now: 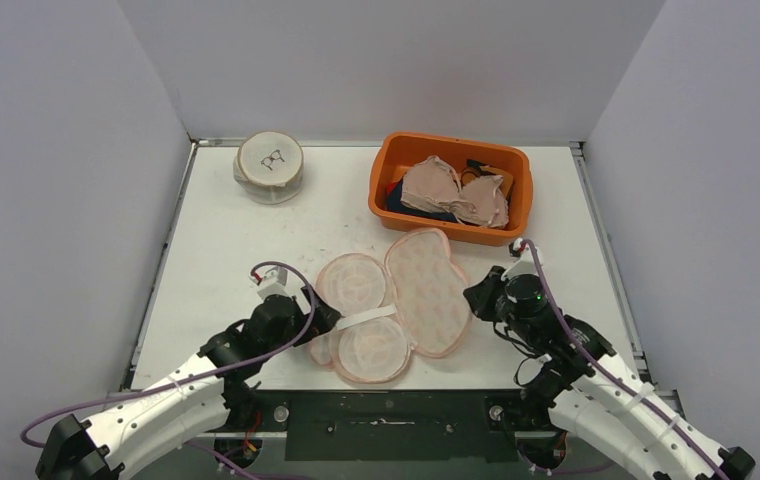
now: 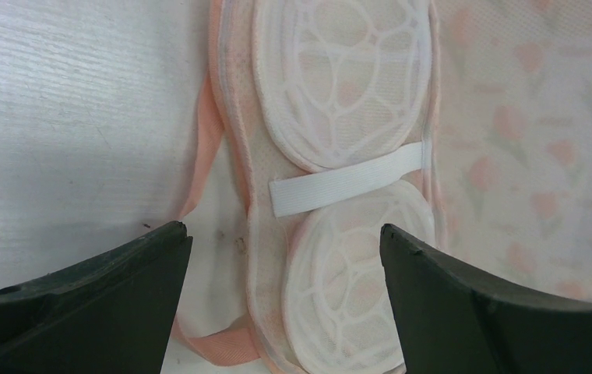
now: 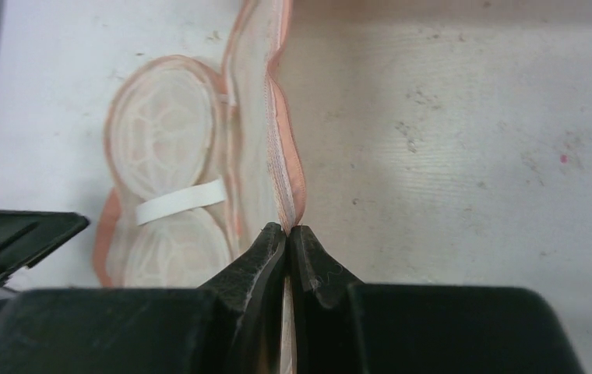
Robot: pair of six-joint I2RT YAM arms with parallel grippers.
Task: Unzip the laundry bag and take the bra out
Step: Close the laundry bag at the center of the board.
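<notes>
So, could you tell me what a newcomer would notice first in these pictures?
The pink laundry bag lies spread open mid-table, its two white mesh domes showing. The right jaws pinch its pink edge, the left jaws gape by its left edge. At the back right, an orange tub holds beige bras.

lab booth, plain white walls [image 1: 386,60]

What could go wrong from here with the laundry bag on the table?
1. The right fingers pinch only the thin peach edge of the laundry bag; a pull may slip it free.
2. The left fingers stand open over the white strap and might catch it, or the mesh cup, when they close.
3. The bag lies loose, so pulling may drag it whole.
</notes>
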